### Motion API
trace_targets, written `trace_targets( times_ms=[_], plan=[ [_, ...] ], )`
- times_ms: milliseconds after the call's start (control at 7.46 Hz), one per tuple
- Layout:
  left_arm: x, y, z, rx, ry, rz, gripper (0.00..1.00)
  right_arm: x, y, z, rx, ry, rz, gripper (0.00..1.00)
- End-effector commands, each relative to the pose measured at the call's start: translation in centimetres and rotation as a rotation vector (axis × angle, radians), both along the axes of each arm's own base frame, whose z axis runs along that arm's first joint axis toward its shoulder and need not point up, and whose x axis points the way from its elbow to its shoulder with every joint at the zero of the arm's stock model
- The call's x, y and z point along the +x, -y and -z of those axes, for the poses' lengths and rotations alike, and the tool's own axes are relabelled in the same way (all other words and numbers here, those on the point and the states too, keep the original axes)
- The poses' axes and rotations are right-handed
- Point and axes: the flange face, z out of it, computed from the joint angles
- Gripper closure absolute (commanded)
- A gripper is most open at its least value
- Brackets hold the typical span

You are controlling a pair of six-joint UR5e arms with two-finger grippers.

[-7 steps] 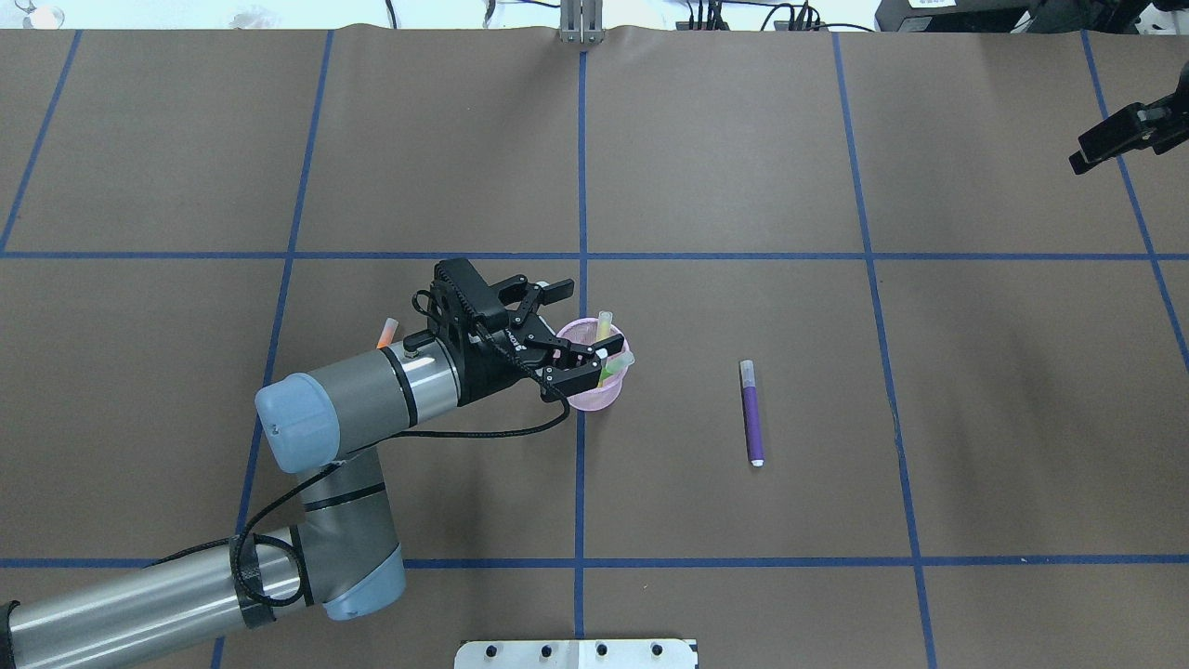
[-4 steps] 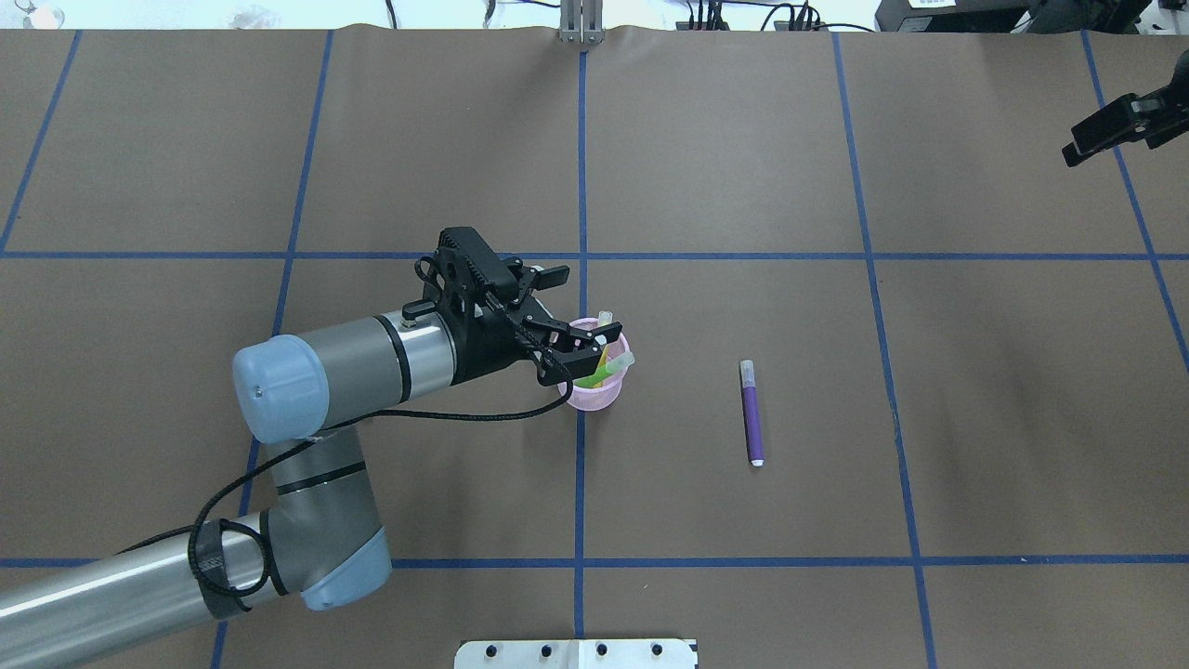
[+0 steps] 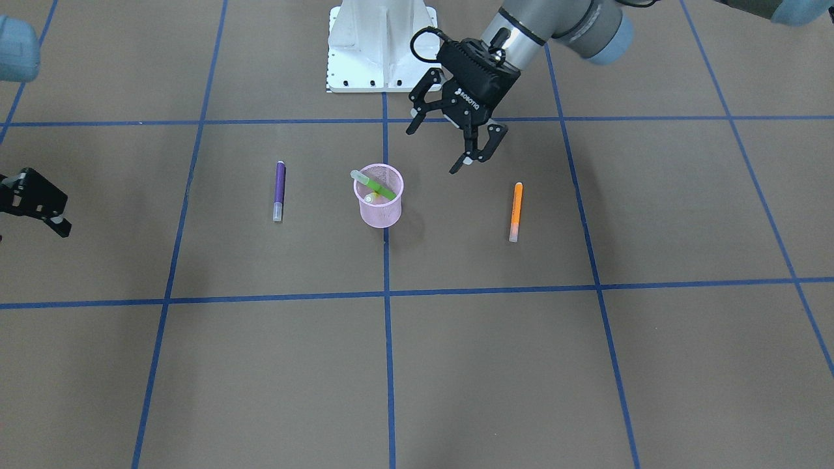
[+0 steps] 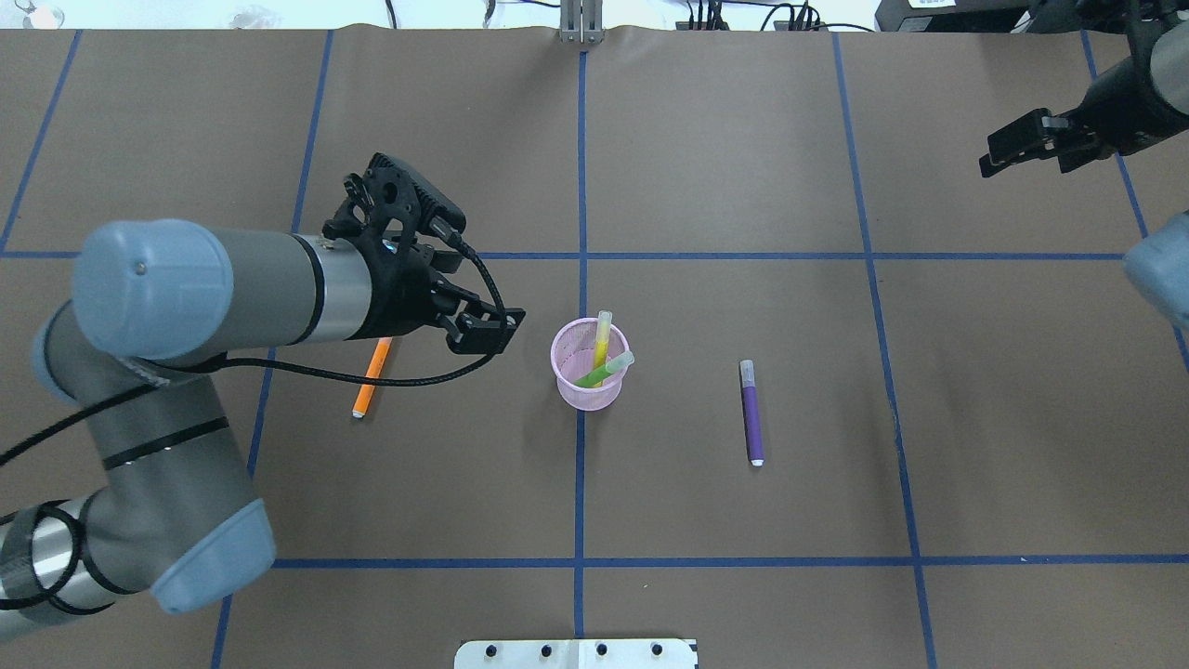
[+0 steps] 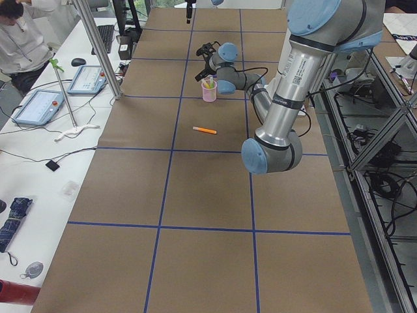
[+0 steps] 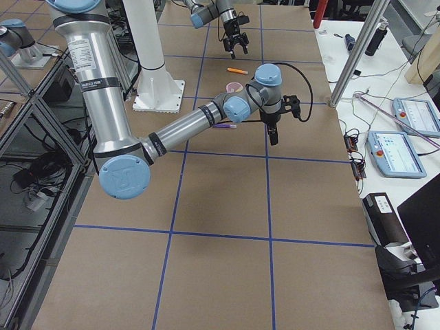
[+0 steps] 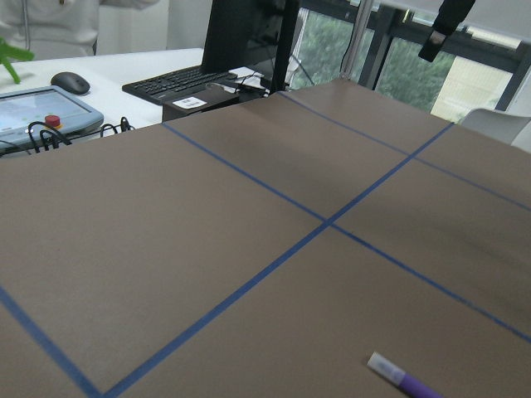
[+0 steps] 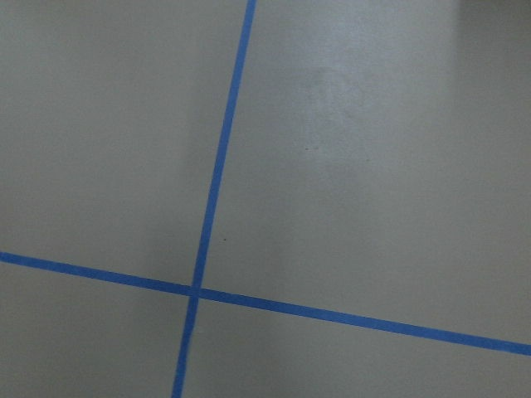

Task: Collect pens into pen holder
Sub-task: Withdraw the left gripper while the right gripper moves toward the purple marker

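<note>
Two pens (image 4: 602, 358) stood in the pen holder (image 4: 587, 390) mid-table. One pen (image 4: 372, 376) lay to its left, under my left arm; another (image 4: 751, 413) lay to its right.

Left claw (image 3: 435, 148) spread empty; right claw (image 4: 999, 160) raised.

Brown table (image 4: 743, 186) with blue grid lines, carrying near middle pink pen holder (image 4: 588, 379), purple pen (image 4: 751, 413), orange pen (image 4: 372, 378).

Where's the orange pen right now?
In the overhead view the slim orange pen lies flat on the brown table, left of the pink mesh pen holder, partly under the left arm just behind its claw.
</note>
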Motion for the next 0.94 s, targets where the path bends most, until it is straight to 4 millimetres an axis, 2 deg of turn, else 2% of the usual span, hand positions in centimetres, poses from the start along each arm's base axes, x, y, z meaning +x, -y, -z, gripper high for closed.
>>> trace_targets(
  times_ms=[0,134,268,402,536,670,804],
  plan=[
    [-7.6,2.6,-1.5,-0.256,0.203,-0.019,0.01,-5.1,-3.1,3.1,-0.039,0.038,-0.059,0.00],
    [-10.2,3.8,-2.9,-0.311,0.258,-0.048,0.01,-7.9,-4.8,4.2,-0.059,0.041,-0.082,0.00],
    [-13.0,4.6,-5.6,-0.331,0.299,-0.056,0.01,-11.0,-6.4,4.6,-0.063,0.024,-0.111,0.00],
    [-16.6,4.1,-8.1,-0.369,0.304,-0.029,0.01,-12.9,-7.9,5.3,-0.067,0.027,-0.123,0.00],
    [-19.1,3.8,-9.3,-0.404,0.292,-0.012,0.00,-14.9,-9.1,5.4,-0.061,0.014,-0.125,0.00],
    [-20.4,3.0,-10.9,-0.428,0.304,-0.003,0.00,-17.8,-10.7,5.1,-0.036,-0.021,-0.130,0.00],
    [-20.7,2.7,-11.1,-0.430,0.307,0.001,0.00,-19.8,-12.0,4.9,-0.038,-0.032,-0.126,0.00]
  ],
)
